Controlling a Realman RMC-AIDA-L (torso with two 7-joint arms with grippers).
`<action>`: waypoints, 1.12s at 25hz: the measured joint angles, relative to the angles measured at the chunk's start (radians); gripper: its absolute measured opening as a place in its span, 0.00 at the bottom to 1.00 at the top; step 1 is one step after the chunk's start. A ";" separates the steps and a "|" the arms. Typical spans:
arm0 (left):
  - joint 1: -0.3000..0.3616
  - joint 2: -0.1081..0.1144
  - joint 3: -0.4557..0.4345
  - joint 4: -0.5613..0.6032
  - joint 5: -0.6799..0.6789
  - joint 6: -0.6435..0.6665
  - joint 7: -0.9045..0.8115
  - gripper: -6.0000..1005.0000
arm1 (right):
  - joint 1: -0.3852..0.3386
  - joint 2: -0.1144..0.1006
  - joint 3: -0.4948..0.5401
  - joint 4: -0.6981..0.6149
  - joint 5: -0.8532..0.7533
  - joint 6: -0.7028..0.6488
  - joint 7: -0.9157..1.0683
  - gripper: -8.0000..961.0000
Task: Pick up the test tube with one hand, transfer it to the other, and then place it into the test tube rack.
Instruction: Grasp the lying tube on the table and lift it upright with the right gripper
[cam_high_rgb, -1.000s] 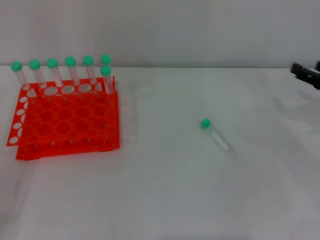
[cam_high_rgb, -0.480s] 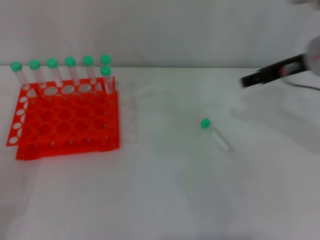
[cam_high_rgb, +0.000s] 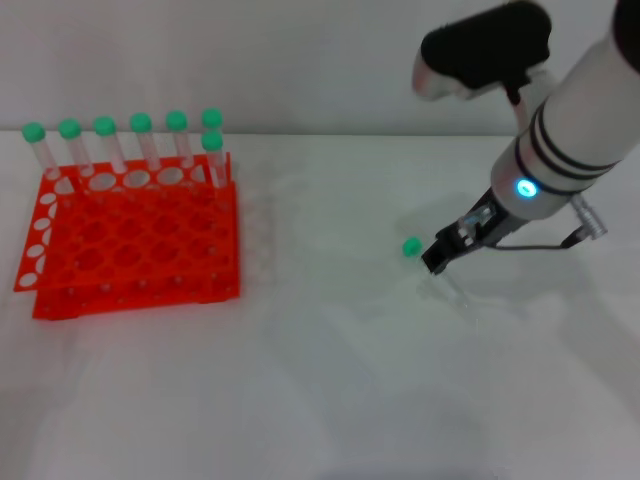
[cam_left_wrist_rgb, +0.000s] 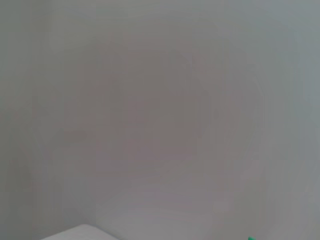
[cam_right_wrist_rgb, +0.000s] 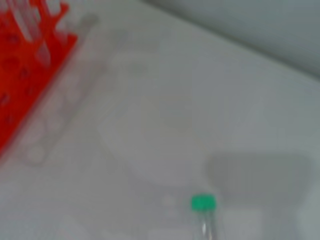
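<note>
The test tube lies flat on the white table, its green cap (cam_high_rgb: 411, 246) toward the rack and its clear body running toward the front right. My right gripper (cam_high_rgb: 441, 257) has come down right over the tube's body, just behind the cap, on a white arm with black bands and a blue-green light (cam_high_rgb: 523, 187). The right wrist view shows the tube's cap (cam_right_wrist_rgb: 203, 202) close below the camera. The orange-red rack (cam_high_rgb: 130, 262) stands at the left, also seen in the right wrist view (cam_right_wrist_rgb: 20, 75). My left gripper is out of view.
Several green-capped tubes (cam_high_rgb: 141, 140) stand upright along the rack's back row. A black part of the right arm (cam_high_rgb: 485, 45) hangs above the table's back right. The left wrist view shows only a pale wall (cam_left_wrist_rgb: 150, 110).
My right arm has swung in from the right edge and dropped to the lying tube. The tube and rack have not moved.
</note>
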 joint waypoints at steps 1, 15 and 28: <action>-0.005 0.000 0.000 0.000 0.000 0.006 0.000 0.84 | 0.018 0.000 -0.002 0.048 0.020 -0.014 -0.002 0.79; -0.033 0.002 0.000 -0.009 0.005 0.032 0.012 0.84 | 0.147 0.000 -0.006 0.391 0.139 -0.139 -0.099 0.64; -0.034 0.002 0.000 -0.011 0.005 0.033 0.021 0.83 | 0.164 0.000 -0.010 0.487 0.149 -0.178 -0.138 0.56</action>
